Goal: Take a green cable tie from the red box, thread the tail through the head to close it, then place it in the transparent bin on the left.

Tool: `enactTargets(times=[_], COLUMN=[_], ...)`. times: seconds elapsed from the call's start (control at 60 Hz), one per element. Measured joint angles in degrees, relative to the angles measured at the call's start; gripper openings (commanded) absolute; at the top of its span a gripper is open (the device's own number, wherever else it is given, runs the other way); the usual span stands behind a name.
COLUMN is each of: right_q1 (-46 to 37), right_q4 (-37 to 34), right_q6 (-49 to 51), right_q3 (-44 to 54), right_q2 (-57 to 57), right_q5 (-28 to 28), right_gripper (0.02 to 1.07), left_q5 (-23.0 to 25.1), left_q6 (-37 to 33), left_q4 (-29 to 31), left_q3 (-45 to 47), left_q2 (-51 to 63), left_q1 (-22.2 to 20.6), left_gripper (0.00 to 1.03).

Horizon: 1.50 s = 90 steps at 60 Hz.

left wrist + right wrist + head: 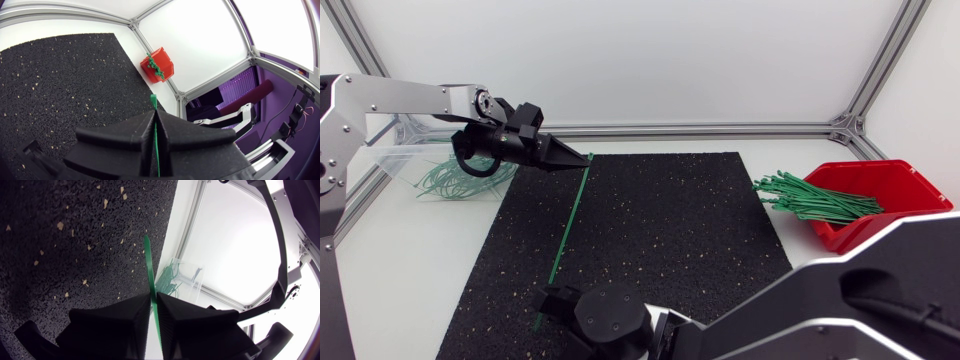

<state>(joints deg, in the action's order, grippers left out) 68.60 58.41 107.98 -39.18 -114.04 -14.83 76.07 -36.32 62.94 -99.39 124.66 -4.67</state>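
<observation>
A straight green cable tie (570, 220) stretches over the black mat between my two grippers. My left gripper (582, 158) is shut on its far end, near the mat's back left edge; in the left wrist view the tie's tip (153, 100) sticks out past the left gripper (154, 112). My right gripper (545, 297), at the mat's front, is shut on the near end, and the tie (148, 260) runs out ahead of the right gripper (153, 295). The red box (880, 200) with several green ties stands at the right. The transparent bin (400, 160) is at the back left.
The black speckled mat (660, 230) covers the middle of the table. Closed green ties (460, 180) lie in a heap in the bin, just left of the mat. Loose ties (800, 195) stick out of the red box towards the mat.
</observation>
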Motion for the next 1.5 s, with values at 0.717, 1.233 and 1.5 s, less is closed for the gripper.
enactTargets(times=[0.717, 1.233, 1.5], right_q1=[2.6, 2.6, 2.6], right_q4=[-0.1, -1.0, -1.3], right_q6=[-1.9, -6.5, -8.6], right_q3=[1.4, 0.1, -1.6], right_q2=[-0.2, -0.2, -0.2], right_q5=[-0.7, -1.6, -1.8], right_gripper=[0.12, 0.07, 0.09], left_q5=[0.0, 0.0, 0.0], left_q6=[-0.2, -2.1, -3.0], left_q4=[0.0, 0.0, 0.0], left_q3=[0.0, 0.0, 0.0], left_q2=[0.0, 0.0, 0.0], left_q1=[0.0, 0.0, -0.5], left_gripper=[0.03, 0.03, 0.03])
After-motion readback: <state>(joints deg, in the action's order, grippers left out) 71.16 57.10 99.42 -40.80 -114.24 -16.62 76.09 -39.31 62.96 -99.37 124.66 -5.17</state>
